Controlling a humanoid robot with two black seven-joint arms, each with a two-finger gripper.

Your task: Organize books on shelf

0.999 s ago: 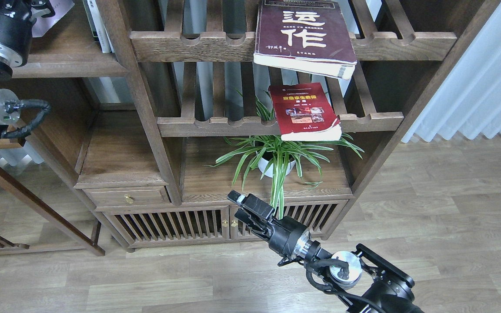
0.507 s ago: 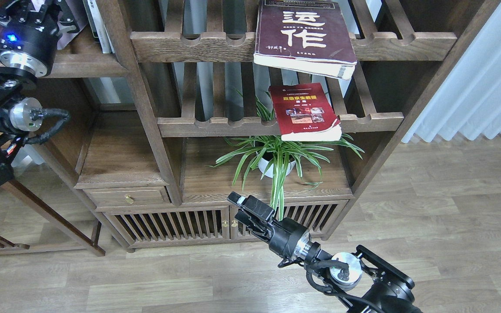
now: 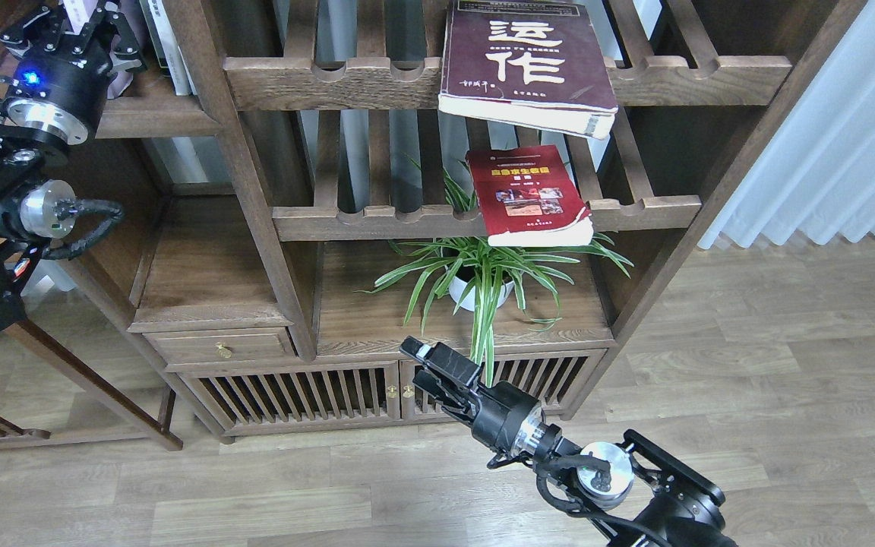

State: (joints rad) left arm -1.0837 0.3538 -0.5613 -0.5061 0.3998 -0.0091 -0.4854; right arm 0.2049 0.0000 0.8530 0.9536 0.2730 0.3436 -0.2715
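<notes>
The thick maroon book point(image 3: 529, 64) with white characters lies on the upper slatted rack and overhangs its front rail. The red book point(image 3: 532, 194) with a yellow band lies on the lower slatted rack. My left gripper point(image 3: 73, 26) is at the top left, just above the dark-brown shelf point(image 3: 156, 118). It is partly open at the thin pale lavender book point(image 3: 77, 9), which is mostly hidden behind the wrist. My right gripper point(image 3: 422, 363) hangs low in front of the cabinet doors, empty, with its fingers close together.
A few upright books point(image 3: 162, 42) stand on the shelf against the bookcase post point(image 3: 247, 175). A potted spider plant point(image 3: 483, 277) sits under the red book. There is a drawer point(image 3: 217, 348), slatted cabinet doors point(image 3: 293, 391), wood floor, and a white curtain point(image 3: 840, 144) at the right.
My left arm has moved right and down, bringing the gripper and the pale book over the shelf. The right arm has barely moved. The other books are unchanged.
</notes>
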